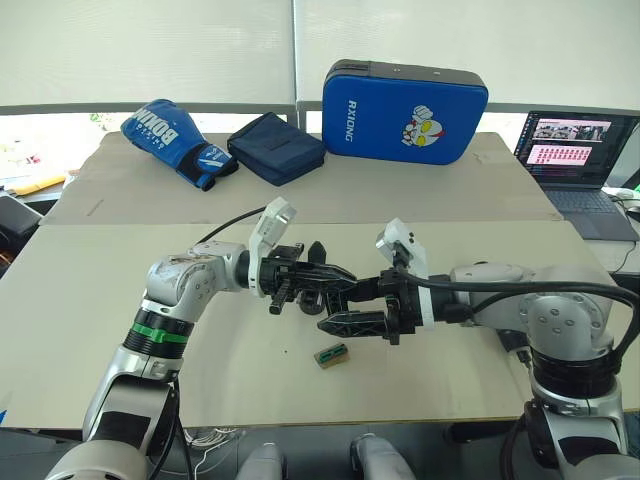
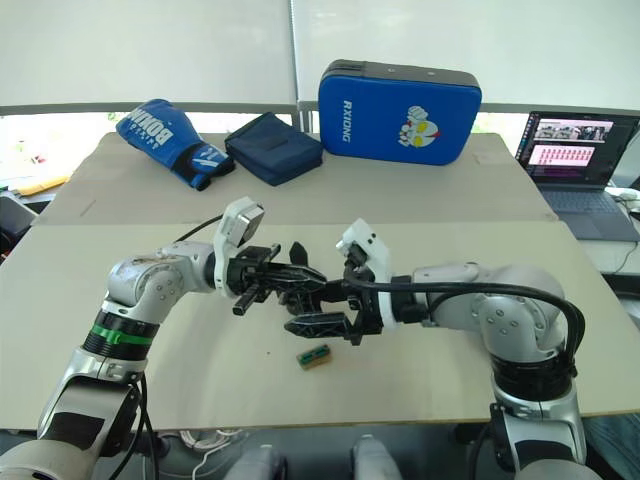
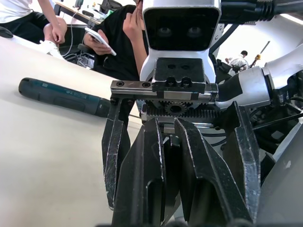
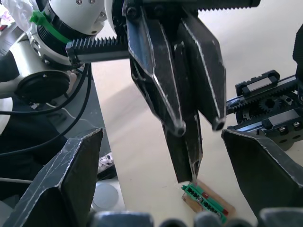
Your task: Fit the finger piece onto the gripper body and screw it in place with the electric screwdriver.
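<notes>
Left pincer (image 3: pixel 169 124) pinches the small flat black tapered finger piece (image 4: pixel 187 156), likely light, stiff, slippery, best gripped across its flat faces; right pincer (image 4: pixel 162 132) is spread.

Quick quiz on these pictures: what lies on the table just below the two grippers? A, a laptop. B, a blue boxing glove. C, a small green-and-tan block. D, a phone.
C: the small green-and-tan block lies on the table just under the left gripper and right gripper.

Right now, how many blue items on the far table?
3: boxing glove at the left, dark pouch beside it, strike pad to the right, leaning upright. More may be hidden behind them.
</notes>
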Robot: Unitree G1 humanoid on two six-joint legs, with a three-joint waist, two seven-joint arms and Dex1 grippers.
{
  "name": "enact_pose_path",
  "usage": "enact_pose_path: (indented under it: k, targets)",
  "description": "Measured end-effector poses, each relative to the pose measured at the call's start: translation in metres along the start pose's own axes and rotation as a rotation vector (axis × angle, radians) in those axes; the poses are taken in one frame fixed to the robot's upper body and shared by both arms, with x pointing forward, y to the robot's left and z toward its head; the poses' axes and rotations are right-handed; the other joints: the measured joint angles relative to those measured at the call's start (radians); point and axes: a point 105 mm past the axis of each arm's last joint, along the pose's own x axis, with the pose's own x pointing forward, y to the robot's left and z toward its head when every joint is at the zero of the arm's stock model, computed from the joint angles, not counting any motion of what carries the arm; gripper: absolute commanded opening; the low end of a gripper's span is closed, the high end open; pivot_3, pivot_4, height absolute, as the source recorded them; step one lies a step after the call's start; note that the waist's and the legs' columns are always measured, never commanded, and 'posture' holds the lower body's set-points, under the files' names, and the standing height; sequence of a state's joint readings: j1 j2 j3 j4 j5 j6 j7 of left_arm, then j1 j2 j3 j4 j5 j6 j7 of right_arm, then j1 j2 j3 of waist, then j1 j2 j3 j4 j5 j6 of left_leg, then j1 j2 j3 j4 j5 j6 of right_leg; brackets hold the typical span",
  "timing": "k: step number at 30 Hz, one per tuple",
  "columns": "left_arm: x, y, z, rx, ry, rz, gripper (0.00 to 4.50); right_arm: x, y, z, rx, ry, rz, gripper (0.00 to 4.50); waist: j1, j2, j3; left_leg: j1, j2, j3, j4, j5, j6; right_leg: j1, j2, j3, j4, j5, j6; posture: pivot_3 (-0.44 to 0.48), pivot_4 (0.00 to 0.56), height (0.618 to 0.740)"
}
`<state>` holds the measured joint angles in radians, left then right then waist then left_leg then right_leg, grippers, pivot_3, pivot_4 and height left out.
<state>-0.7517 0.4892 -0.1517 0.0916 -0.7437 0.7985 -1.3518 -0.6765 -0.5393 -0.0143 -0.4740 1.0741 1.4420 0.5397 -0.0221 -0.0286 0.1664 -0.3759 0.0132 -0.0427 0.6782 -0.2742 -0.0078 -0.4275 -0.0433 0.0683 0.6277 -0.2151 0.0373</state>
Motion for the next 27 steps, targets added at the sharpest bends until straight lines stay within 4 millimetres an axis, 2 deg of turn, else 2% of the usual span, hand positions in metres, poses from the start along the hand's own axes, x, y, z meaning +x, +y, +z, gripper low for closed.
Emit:
enact_pose_path:
  k: [9, 10, 17, 18, 22, 25, 26, 27]
  targets:
    - [0.002, -0.002, -0.002, -0.006, -0.001, -0.023, 0.00, 0.000, -0.004, 0.003, 0.019, -0.009, -0.019, 0.56, -0.001, 0.000, 0.000, 0.000, 0.000, 0.000, 0.000, 0.000, 0.000, 0.000, 0.000, 0.000, 0.000, 0.000, 0.000, 0.000, 0.150, 0.740]
    - [0.001, -0.003, -0.003, -0.014, -0.005, -0.029, 0.00, 0.000, -0.003, 0.003, 0.017, -0.009, -0.012, 0.41, -0.001, 0.000, 0.000, 0.000, 0.000, 0.000, 0.000, 0.000, 0.000, 0.000, 0.000, 0.000, 0.000, 0.000, 0.000, 0.000, 0.150, 0.740]
    - [0.003, -0.004, -0.006, -0.038, -0.016, -0.043, 0.00, -0.001, -0.002, -0.002, 0.027, -0.007, -0.008, 0.41, -0.001, 0.000, 0.000, 0.000, 0.000, 0.000, 0.000, 0.000, 0.000, 0.000, 0.000, 0.000, 0.000, 0.000, 0.000, 0.000, 0.150, 0.740]
    - [0.003, -0.004, -0.006, -0.042, -0.014, -0.041, 1.01, -0.001, -0.001, -0.003, 0.028, -0.010, -0.001, 0.41, -0.002, 0.000, 0.000, 0.000, 0.000, 0.000, 0.000, 0.000, 0.000, 0.000, 0.000, 0.000, 0.000, 0.000, 0.000, 0.000, 0.150, 0.740]
    - [-0.008, 0.001, 0.003, -0.005, -0.045, 0.031, 2.78, -0.007, 0.002, -0.016, 0.050, 0.019, 0.020, 0.40, -0.001, 0.000, 0.000, -0.001, 0.000, 0.000, 0.000, 0.000, 0.000, 0.000, 0.000, 0.000, 0.000, 0.000, 0.000, 0.000, 0.150, 0.740]
    - [-0.021, 0.003, 0.013, 0.054, -0.081, 0.079, 4.14, -0.013, 0.002, -0.019, 0.040, 0.009, 0.015, 0.40, -0.002, 0.000, 0.000, 0.000, 0.000, 0.000, 0.000, 0.000, 0.000, 0.000, 0.000, 0.000, 0.000, 0.000, 0.000, 0.000, 0.150, 0.740]
    - [-0.025, 0.003, 0.016, 0.072, -0.084, 0.089, 4.50, -0.015, 0.002, -0.019, 0.036, 0.006, 0.012, 0.40, -0.003, 0.000, 0.000, 0.000, 0.000, 0.000, 0.000, 0.000, 0.000, 0.000, 0.000, 0.000, 0.000, 0.000, 0.000, 0.000, 0.150, 0.740]
    - [-0.030, 0.003, 0.018, 0.095, -0.083, 0.100, 4.50, -0.017, 0.002, -0.020, 0.032, 0.000, 0.007, 0.40, -0.003, 0.000, 0.000, 0.000, 0.000, 0.000, 0.000, 0.000, 0.000, 0.000, 0.000, 0.000, 0.000, 0.000, 0.000, 0.000, 0.150, 0.740]
